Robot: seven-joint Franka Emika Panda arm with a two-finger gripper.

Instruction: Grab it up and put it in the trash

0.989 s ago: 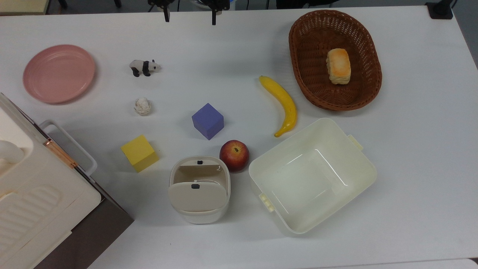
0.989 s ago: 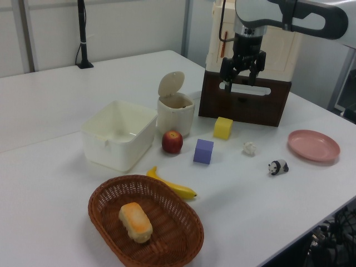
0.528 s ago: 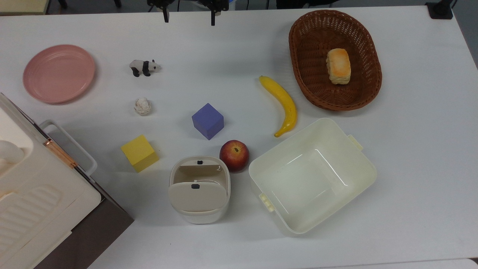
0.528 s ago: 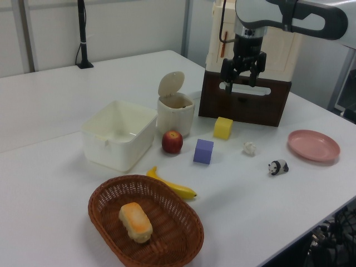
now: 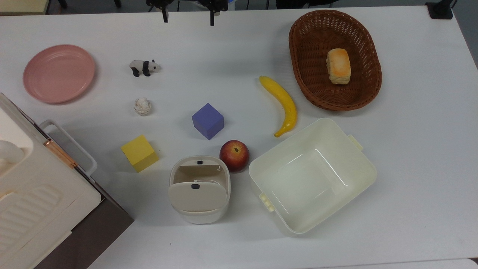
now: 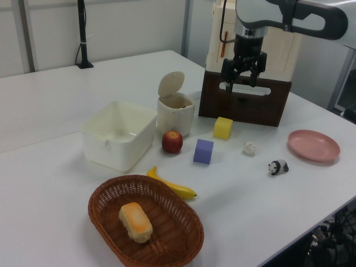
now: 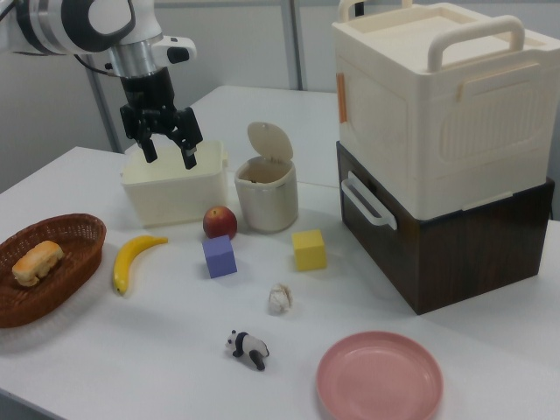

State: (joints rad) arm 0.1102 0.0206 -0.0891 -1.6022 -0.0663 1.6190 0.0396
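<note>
White crumpled paper ball [image 5: 142, 106] sat loose on table just beyond yellow cube [image 5: 139, 153], well apart from trash [image 5: 199, 189] w/ flap tipped open prob ready for drop-in, gripper [image 6: 242, 85] spread wide, empty, high above.
</note>
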